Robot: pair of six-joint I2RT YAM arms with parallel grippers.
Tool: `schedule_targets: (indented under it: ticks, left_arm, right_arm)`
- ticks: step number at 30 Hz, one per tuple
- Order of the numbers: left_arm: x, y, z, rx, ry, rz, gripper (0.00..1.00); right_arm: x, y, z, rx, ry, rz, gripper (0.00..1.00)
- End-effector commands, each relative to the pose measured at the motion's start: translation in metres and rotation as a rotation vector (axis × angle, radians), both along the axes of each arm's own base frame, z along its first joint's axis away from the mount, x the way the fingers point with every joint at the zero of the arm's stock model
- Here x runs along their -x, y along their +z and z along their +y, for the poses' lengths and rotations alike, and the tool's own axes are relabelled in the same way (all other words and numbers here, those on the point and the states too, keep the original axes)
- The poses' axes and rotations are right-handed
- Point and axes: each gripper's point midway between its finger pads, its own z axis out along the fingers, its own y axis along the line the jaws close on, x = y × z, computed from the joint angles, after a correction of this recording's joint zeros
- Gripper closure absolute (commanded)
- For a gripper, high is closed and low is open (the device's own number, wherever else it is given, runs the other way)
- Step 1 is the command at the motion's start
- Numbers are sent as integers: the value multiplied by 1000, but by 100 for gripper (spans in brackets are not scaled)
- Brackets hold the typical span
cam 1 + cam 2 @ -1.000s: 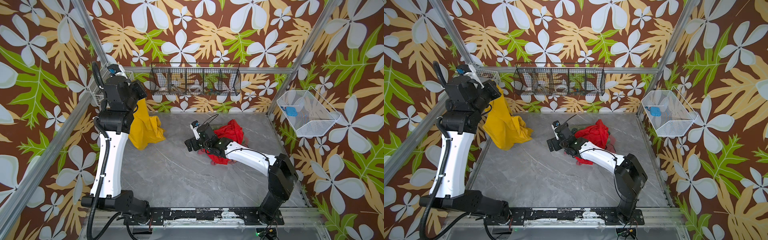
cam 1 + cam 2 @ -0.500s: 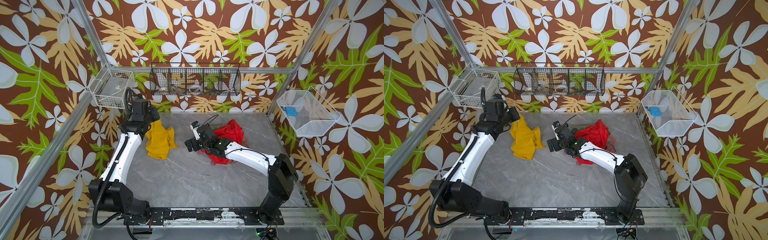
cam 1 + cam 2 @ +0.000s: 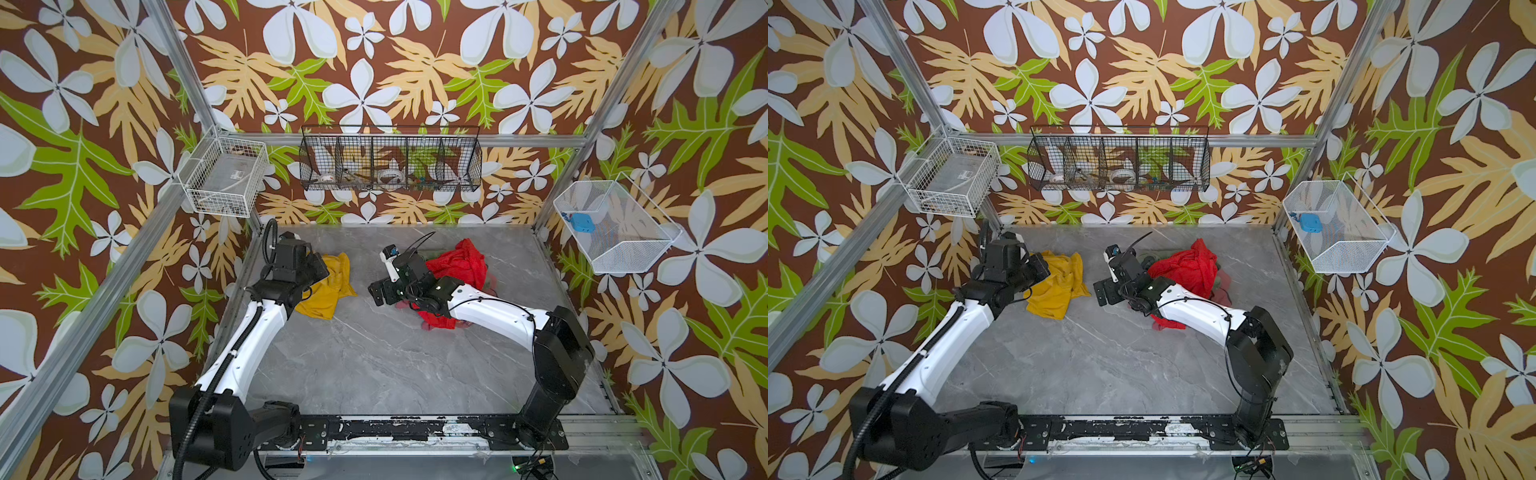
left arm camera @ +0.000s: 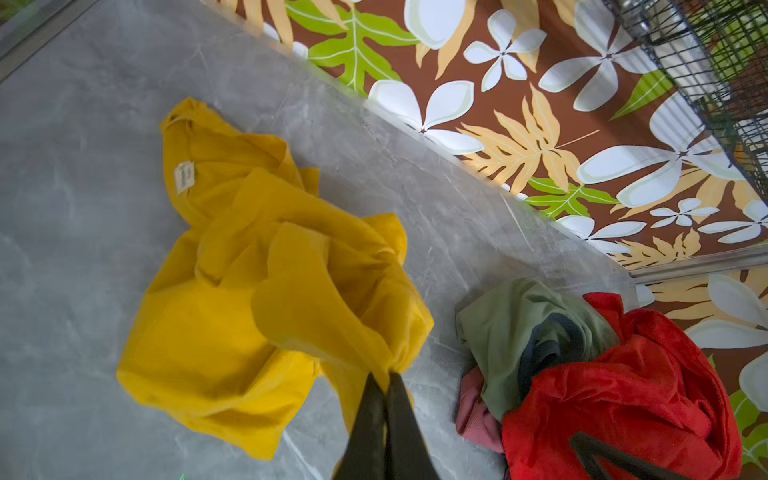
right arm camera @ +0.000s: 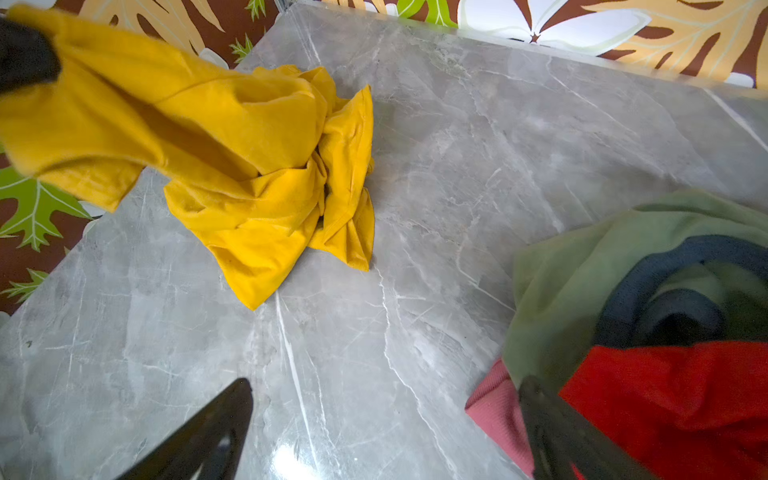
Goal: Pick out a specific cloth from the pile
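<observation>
Pinched plain mustard-yellow soft cloth (image 4: 232, 316) in left gripper (image 4: 382, 379) by the left edge of the desk (image 4: 62, 166); needed releasing clear of heaped coloured-cloth pile (image 4: 623, 395).

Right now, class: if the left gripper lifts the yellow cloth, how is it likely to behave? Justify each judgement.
Probably floppy: the yellow cloth lies in soft crumpled folds on the table and sags from the shut left gripper. Likely light: a small fingertip pinch carries the raised part. Pushed, it would probably bunch, not roll.
</observation>
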Motion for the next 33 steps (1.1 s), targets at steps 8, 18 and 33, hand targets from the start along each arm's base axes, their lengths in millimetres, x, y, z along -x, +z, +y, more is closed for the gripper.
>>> schedule_targets:
  ticks: [8, 18, 33]
  left_arm:
    - [13, -98, 24, -2, 77, 215, 100]
    - [-1, -157, 53, -196, 98, 414, 43]
    - [18, -19, 67, -440, 196, 121, 0]
  right_arm:
    - [3, -10, 13, -19, 38, 49, 2]
    - [8, -19, -2, 20, 14, 53, 3]
    - [0, -5, -25, 85, -12, -29, 0]
